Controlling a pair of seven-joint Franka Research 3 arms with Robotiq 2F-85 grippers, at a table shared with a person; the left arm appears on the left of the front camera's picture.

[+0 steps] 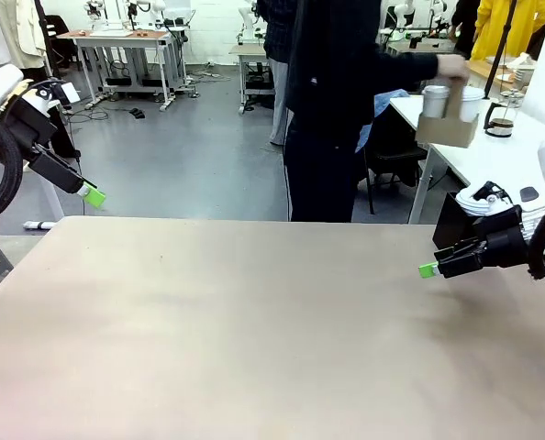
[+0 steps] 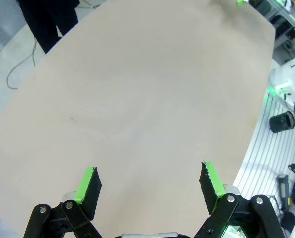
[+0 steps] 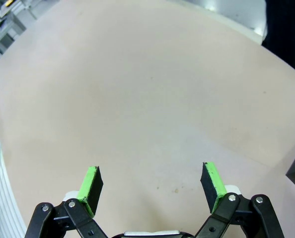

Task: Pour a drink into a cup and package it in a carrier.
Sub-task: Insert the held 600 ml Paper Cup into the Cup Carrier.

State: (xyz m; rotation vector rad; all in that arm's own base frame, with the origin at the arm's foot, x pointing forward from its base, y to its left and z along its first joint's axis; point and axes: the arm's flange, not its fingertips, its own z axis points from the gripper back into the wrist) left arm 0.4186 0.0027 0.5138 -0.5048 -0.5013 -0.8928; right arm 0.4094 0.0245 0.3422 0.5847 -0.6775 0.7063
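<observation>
Lab bench (image 1: pixel 254 330) bare, nothing poured or packed on it. Person's hand (image 1: pixel 453 66) holds carrier (image 1: pixel 447 128) with cups over side table, well apart. Left gripper (image 2: pixel 150 181) and right gripper (image 3: pixel 152 183): fingers spread, empty.

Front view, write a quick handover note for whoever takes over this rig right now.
Left end effector: open, empty, raised at the table's left edge.
Right end effector: open, empty, low over the table's right side.
Carrier: held up by the person's hand beside a side table beyond the work table; a cup sits in it.
Glass jug: on that side table.
Done: a cup is in the carrier; whether it is filled cannot be told.
Left: cannot tell what remains.
</observation>
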